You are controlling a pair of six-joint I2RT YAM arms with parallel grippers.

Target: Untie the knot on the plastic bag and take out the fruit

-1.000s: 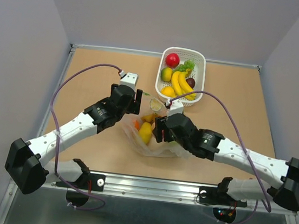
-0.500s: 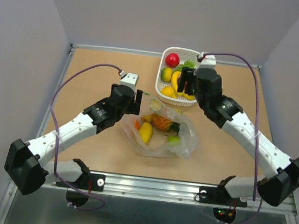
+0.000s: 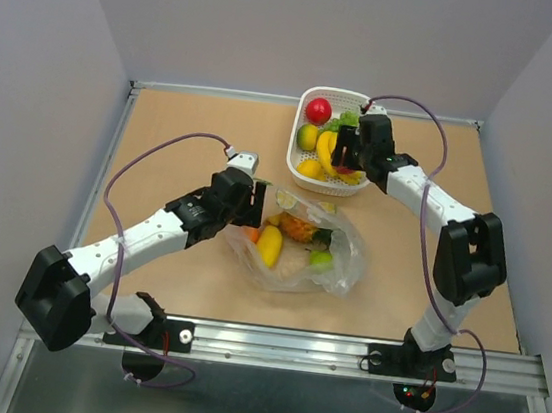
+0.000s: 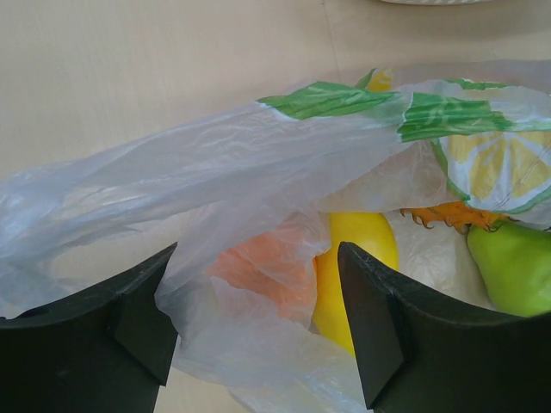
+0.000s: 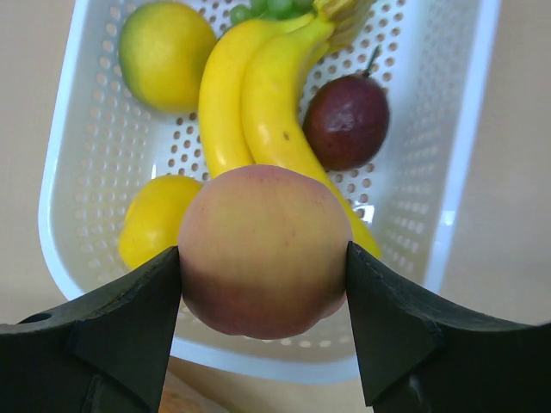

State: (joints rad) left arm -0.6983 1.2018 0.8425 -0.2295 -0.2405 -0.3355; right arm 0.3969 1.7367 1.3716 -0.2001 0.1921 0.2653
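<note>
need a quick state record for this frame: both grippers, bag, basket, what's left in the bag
left gripper: open, fingers either side of loose bag plastic
right gripper: shut on peach, above the basket
plastic bag: slumped on the table
in bag: yellow fruit, pineapple, green fruit
basket contents: bananas, dark purple fruit, other fruit

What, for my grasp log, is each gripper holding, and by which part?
The right gripper holds the peach across its middle, a finger each side, over the white basket. The left gripper holds nothing: its jaws stand open, the plastic bag between them.
</note>
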